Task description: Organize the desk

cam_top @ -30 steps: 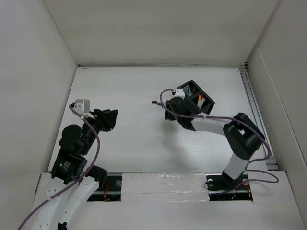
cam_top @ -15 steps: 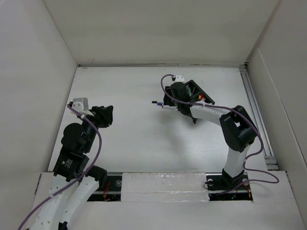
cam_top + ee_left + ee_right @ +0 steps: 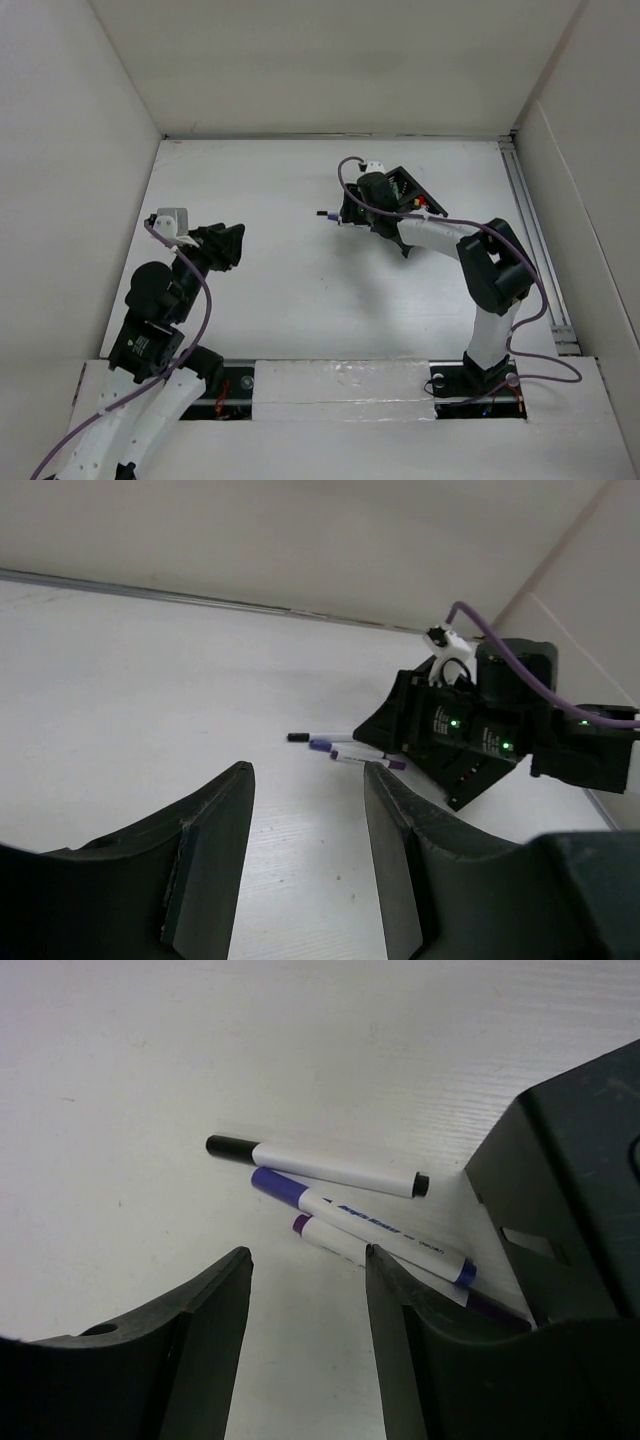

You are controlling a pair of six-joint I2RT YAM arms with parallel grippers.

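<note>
On the white desk (image 3: 280, 300) three markers lie side by side left of a black mesh organizer (image 3: 408, 190): a black-capped one (image 3: 315, 1168), a blue one (image 3: 360, 1220) and a purple one (image 3: 330, 1240). My right gripper (image 3: 305, 1260) hangs open just short of them, nothing between its fingers, its right finger (image 3: 400, 1320) close to the purple marker. In the top view this gripper (image 3: 346, 212) covers most of the markers (image 3: 325, 214). My left gripper (image 3: 305, 770) is open and empty over bare desk at the left (image 3: 226, 246), far from the markers (image 3: 345, 748).
The organizer (image 3: 570, 1190) stands right beside the markers and holds several coloured items (image 3: 420, 204). White walls (image 3: 100, 150) edge the desk on the left, far and right sides. A metal rail (image 3: 530, 230) runs along the right edge.
My left gripper has stayed open. The right gripper moved from beside the organizer forward and left to the markers and opened a little wider.
</note>
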